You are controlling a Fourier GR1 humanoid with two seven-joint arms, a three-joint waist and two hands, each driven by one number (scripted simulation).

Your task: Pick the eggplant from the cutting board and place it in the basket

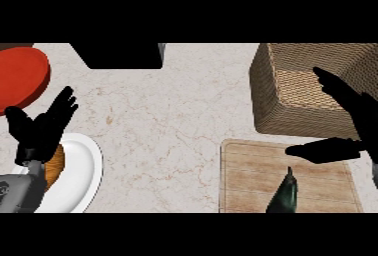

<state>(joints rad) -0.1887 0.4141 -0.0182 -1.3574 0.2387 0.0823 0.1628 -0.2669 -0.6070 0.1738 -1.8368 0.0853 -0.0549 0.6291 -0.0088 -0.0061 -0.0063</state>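
Our left hand (40, 127) rests open over the white plate (81, 172), while our right hand (347, 117), fingers released, hovers above the dark eggplant (284, 197) on the wooden cutting board (247, 175) beside the woven wicker basket (284, 107).

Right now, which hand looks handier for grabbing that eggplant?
The right hand: it hovers open over the cutting board, just above the eggplant. The left hand rests far across the counter.

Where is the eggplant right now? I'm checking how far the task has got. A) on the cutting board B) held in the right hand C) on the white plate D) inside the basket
A: the eggplant lies on the cutting board at its near edge, while the open right hand hovers above it, not holding it, and the basket shows no eggplant inside.
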